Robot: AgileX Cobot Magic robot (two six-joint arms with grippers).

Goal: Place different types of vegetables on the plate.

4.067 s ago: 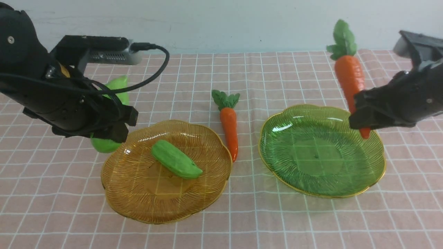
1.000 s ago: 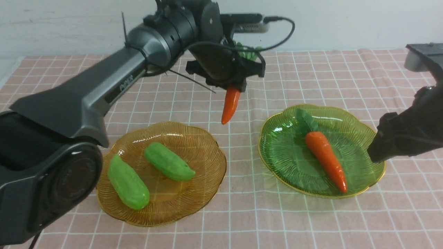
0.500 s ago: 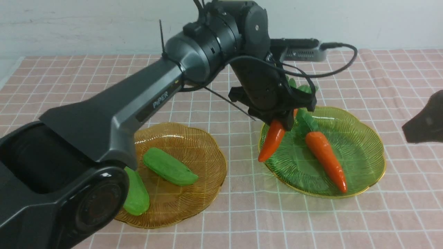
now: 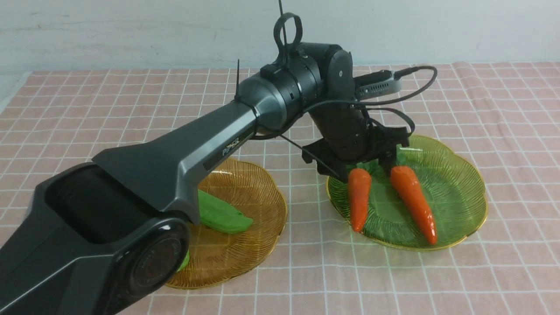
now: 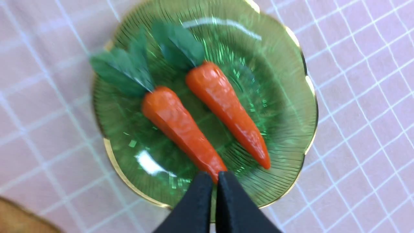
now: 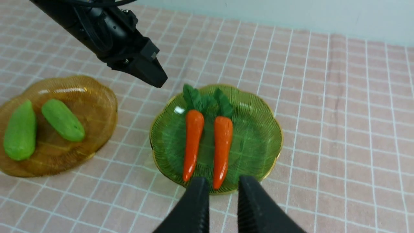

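My left jaws, pressed together and empty, hang over the green plate (image 5: 288, 94) holding two carrots (image 5: 181, 126) (image 5: 226, 106); my right jaws stand slightly parted, empty.

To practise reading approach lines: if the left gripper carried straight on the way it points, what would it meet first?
Probably the carrot nearer the amber plate, lying on the green plate; the left gripper, shut, points down at it. Depth is unclear.

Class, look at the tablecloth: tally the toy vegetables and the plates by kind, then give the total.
Carrots: 2
Green gourds: 2
Plates: 2
Total: 6
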